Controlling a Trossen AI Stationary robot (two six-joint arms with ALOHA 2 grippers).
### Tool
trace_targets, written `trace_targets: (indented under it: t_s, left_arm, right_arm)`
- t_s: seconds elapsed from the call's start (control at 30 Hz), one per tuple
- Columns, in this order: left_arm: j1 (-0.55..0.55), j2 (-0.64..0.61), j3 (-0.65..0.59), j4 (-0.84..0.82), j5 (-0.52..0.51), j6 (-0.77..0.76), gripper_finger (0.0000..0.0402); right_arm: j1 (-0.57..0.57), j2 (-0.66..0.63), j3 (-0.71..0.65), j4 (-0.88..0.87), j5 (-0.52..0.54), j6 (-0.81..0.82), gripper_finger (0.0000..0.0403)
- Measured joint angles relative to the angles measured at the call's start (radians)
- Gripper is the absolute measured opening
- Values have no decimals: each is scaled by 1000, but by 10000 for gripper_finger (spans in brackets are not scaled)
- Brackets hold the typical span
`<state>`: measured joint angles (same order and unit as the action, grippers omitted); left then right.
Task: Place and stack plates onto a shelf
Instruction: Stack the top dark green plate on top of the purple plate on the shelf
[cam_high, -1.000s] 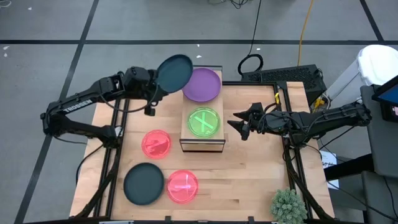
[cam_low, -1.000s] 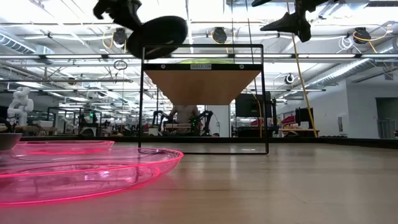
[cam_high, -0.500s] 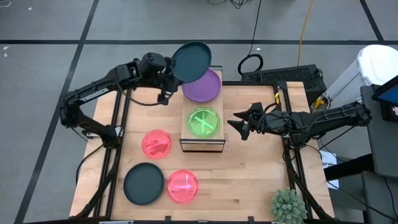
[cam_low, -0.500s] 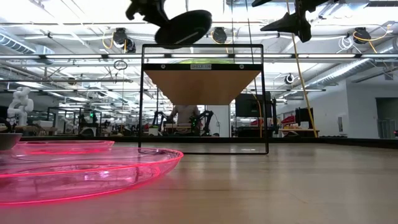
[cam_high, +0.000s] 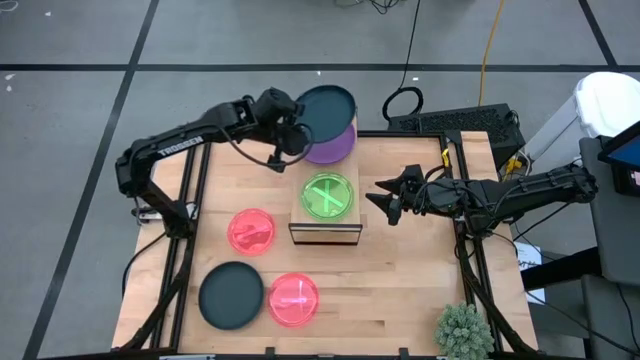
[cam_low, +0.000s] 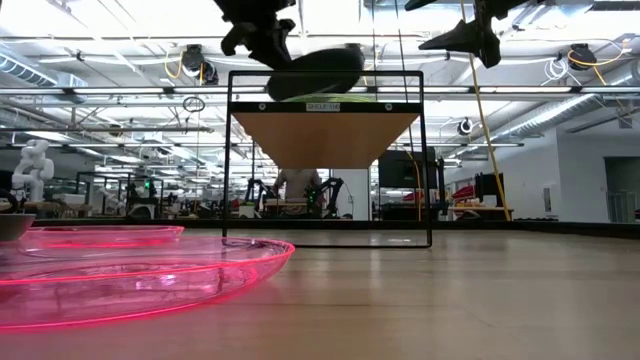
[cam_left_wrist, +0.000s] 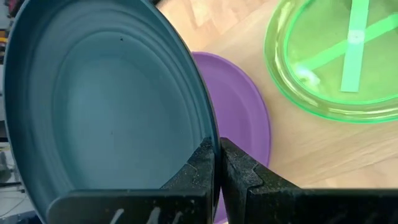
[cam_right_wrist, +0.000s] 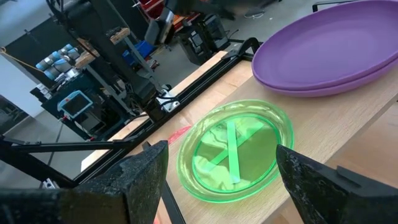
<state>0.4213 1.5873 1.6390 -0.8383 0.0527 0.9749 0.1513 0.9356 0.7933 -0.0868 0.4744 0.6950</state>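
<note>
Overhead, the left gripper (cam_high: 297, 128) is clamped on the rim of a dark teal plate (cam_high: 325, 109) — its fingers (cam_left_wrist: 208, 168) pinch the edge — and holds it in the air over the purple plate (cam_high: 336, 146) at the shelf's (cam_high: 325, 232) twelve o'clock end. A green plate (cam_high: 328, 195) sits on the plank top. The right gripper (cam_high: 383, 196) hangs at the shelf's three o'clock side, jaws spread wide — nothing in them. Around seven o'clock of the shelf lie two pink plates (cam_high: 251, 231) (cam_high: 293, 299) and another dark plate (cam_high: 230, 295) on the table (cam_high: 410, 290).
</note>
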Motion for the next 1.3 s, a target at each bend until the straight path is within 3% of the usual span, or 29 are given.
trace_targets:
  t_s: [1.3]
  left_arm:
    - [-18,89,-26,19,-22,21,10]
  right_arm:
    - [1,0,0,5,-5,-5,276]
